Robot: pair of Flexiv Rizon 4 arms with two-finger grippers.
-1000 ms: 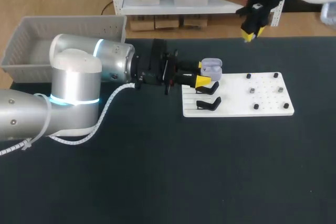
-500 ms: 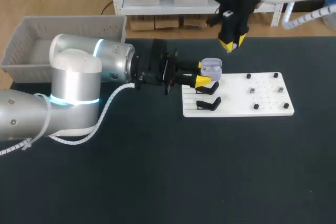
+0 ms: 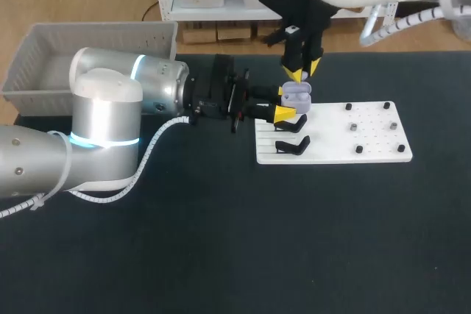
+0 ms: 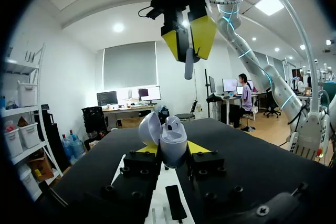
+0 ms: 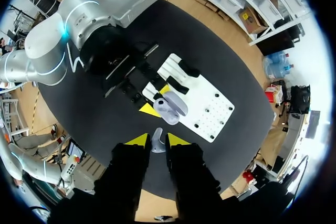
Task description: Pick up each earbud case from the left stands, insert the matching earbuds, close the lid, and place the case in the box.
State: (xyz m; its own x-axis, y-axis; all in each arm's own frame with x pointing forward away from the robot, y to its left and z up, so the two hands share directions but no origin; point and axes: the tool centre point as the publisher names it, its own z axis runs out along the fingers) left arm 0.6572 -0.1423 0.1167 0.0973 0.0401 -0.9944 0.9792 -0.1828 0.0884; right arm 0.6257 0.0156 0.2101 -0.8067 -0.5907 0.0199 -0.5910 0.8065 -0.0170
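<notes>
My left gripper (image 3: 282,104) is shut on a pale lavender earbud case (image 3: 297,94), holding it just above the left end of the white board (image 3: 331,137). In the left wrist view the case (image 4: 172,141) stands upright between the yellow fingertips with its lid (image 4: 148,128) swung open. Directly over the case hangs my right gripper (image 3: 299,70), shut on a small grey earbud (image 4: 189,64). From the right wrist, that earbud (image 5: 157,142) sits between the fingertips, with the open case (image 5: 169,107) below and ahead.
Two black stands (image 3: 292,134) sit bare on the board's left part; small black and grey pegs dot its right part. A grey basket (image 3: 44,56) stands at the table's back left corner. My left arm's body (image 3: 110,123) spans the table's left side.
My right arm has swung in from the back right to the left, ending just over the open case. The left arm and the case have stayed put.
</notes>
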